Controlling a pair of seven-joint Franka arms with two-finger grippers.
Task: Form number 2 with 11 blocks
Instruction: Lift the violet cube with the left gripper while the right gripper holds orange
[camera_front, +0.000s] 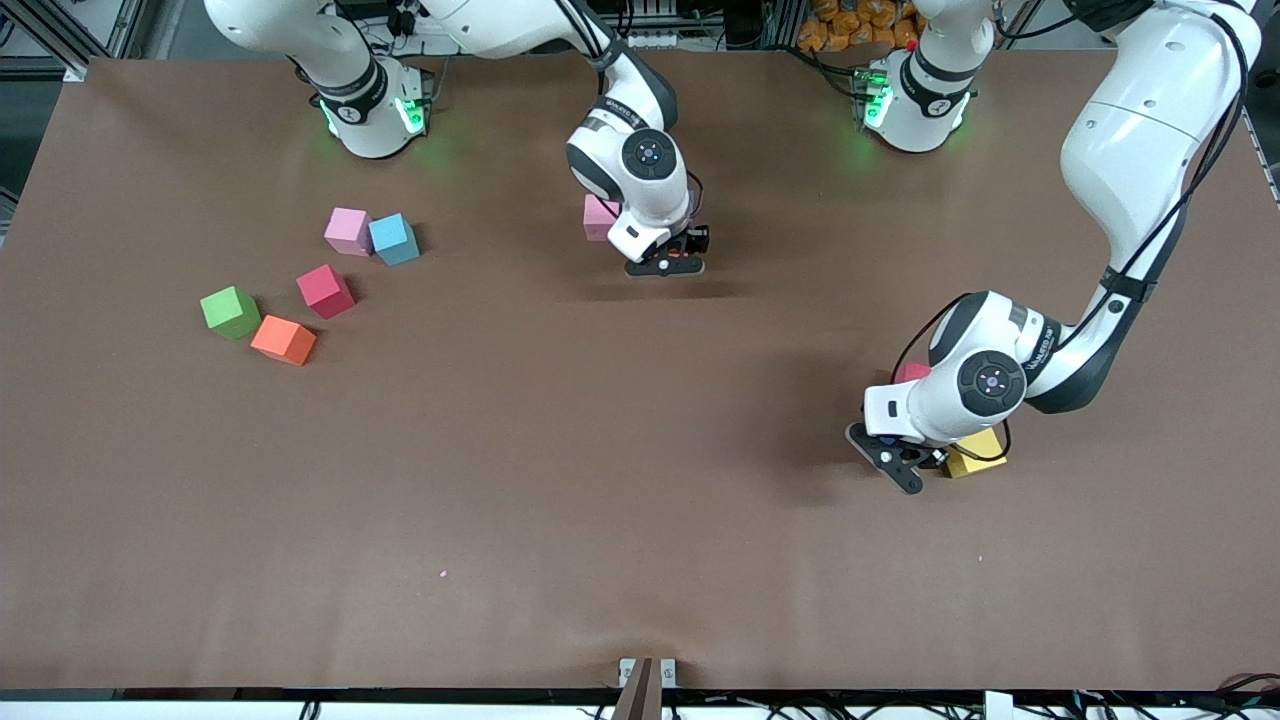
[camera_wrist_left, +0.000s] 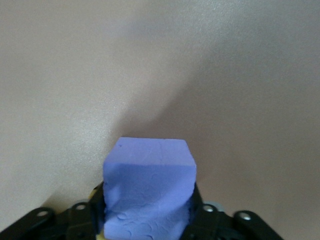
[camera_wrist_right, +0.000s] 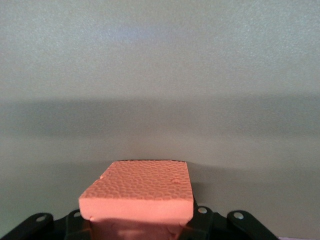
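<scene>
Between the left gripper's fingers sits a dimpled purple foam cube; the right gripper clamps a pebbled orange one.

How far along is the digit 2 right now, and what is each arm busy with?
The digit is begun, with a pink cube laid out. The left gripper is closing on a purple foam cube; the right gripper holds an orange foam cube above the table. Left: the loose pink, blue, red, green and orange cubes await placing.
</scene>
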